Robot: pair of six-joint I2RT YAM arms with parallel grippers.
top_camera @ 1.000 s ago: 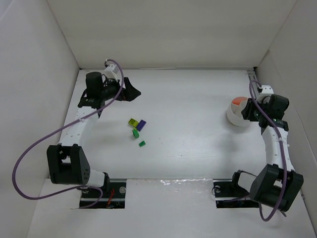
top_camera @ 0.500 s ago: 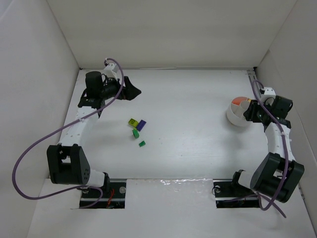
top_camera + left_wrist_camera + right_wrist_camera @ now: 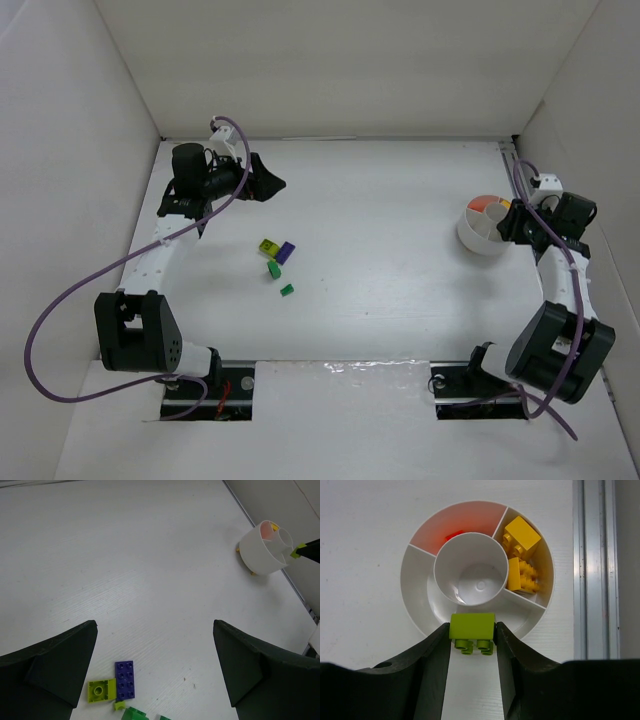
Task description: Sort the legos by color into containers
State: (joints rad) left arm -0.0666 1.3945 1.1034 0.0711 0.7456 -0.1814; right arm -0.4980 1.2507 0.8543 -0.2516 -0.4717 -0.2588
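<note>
My right gripper (image 3: 472, 630) is shut on a lime green lego (image 3: 472, 628) and holds it over the near rim of the round white bowl (image 3: 415, 605). The bowl (image 3: 474, 231) has yellow legos (image 3: 522, 555) in one wedge and a red lego (image 3: 454, 534) in another. In the left wrist view a purple lego (image 3: 124, 680), a lime green lego (image 3: 99, 690) and dark green legos (image 3: 134, 713) lie on the table between the jaws. In the top view these loose legos (image 3: 276, 257) lie left of centre. My left gripper (image 3: 272, 183) is open and empty, far back left.
White walls enclose the table on the left, back and right. A metal rail (image 3: 595, 565) runs just right of the bowl. A purple cable (image 3: 60, 300) loops off the left arm.
My right gripper has drawn back to the right off the bowl's top, so more of the bowl shows. The left arm and the loose legos have not moved.
</note>
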